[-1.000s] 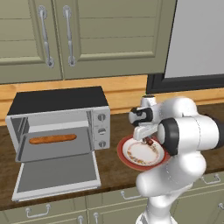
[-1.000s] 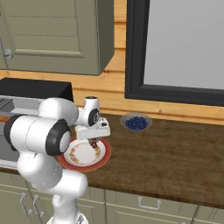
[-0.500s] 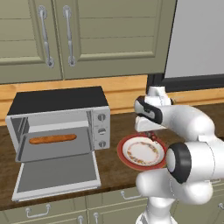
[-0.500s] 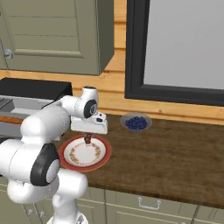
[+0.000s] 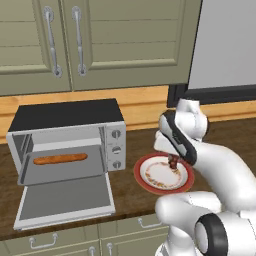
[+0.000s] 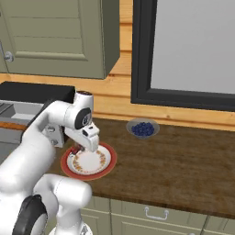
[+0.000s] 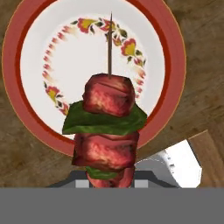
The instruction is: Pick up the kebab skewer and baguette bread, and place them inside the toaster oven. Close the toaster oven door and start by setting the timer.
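Simulated kitchen: dark wood counter (image 6: 183, 160) under olive cabinets, with a wooden backsplash behind. We see the gripper (image 5: 172, 161) clenched on the kebab skewer (image 7: 109, 127), holding it lifted above the red-rimmed floral plate (image 5: 150, 185); in the hand view the meat chunks and green pieces sit just ahead of the jaws, and the bare stick tip points on over the plate's white centre. The skewer appears clear of the plate, not touching it. Off to the gripper's left stands the toaster oven (image 5: 65, 117), its toaster oven door (image 5: 65, 200) dropped fully open and flat. The baguette bread (image 5: 60, 159) already lies on the rack inside the cavity, well apart from the gripper. To the gripper's right, farther back on the counter, sits a small bowl of blue berries (image 6: 142, 129). Progress, as we judge it: baguette placed, skewer picked up, so roughly the halfway mark. Still to do: carry the skewer across to the open cavity and set it beside the baguette, lift the door shut, then turn the timer among the knobs (image 5: 116, 149) on the right panel.
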You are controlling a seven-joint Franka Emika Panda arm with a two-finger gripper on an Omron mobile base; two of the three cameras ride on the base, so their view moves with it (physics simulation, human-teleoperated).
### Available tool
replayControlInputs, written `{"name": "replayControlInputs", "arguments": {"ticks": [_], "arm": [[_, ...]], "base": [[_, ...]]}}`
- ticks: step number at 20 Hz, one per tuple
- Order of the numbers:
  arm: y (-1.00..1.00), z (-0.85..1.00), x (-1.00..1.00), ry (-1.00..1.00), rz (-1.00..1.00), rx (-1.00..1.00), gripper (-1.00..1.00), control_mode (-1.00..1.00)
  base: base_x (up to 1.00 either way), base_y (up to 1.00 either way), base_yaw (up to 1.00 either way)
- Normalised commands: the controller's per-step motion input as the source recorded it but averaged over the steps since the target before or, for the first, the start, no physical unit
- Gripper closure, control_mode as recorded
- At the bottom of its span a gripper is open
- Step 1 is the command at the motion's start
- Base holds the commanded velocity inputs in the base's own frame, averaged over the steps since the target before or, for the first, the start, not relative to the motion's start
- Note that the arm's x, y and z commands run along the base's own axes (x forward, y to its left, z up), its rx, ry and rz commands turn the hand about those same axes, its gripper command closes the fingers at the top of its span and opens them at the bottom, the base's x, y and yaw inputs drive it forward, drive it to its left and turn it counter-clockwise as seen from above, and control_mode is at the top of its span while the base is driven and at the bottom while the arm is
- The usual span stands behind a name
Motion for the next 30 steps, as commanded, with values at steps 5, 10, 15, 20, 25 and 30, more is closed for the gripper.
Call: {"name": "replayControlInputs", "arguments": {"ticks": [5, 10, 15, 20, 25, 30], "arm": [[0.7, 0.08, -0.56, -0.01, -0.65, 0.0, 1.0, -1.0], [0.76, 0.25, -0.21, 0.0, -0.64, 0.0, 1.0, -1.0], [0.79, 0.23, -0.09, 0.0, -0.65, 0.0, 1.0, -1.0], [0.83, 0.25, -0.09, 0.0, -0.59, 0.0, 1.0, -1.0], [0.81, 0.33, 0.02, 0.0, -0.43, -0.02, 1.0, -1.0], [0.46, 0.34, 0.05, 0.0, -0.05, 0.0, 1.0, -1.0]], "base": [[0.0, 0.0, 0.0], [0.0, 0.0, 0.0], [0.0, 0.0, 0.0], [0.0, 0.0, 0.0], [0.0, 0.0, 0.0], [0.0, 0.0, 0.0]]}}
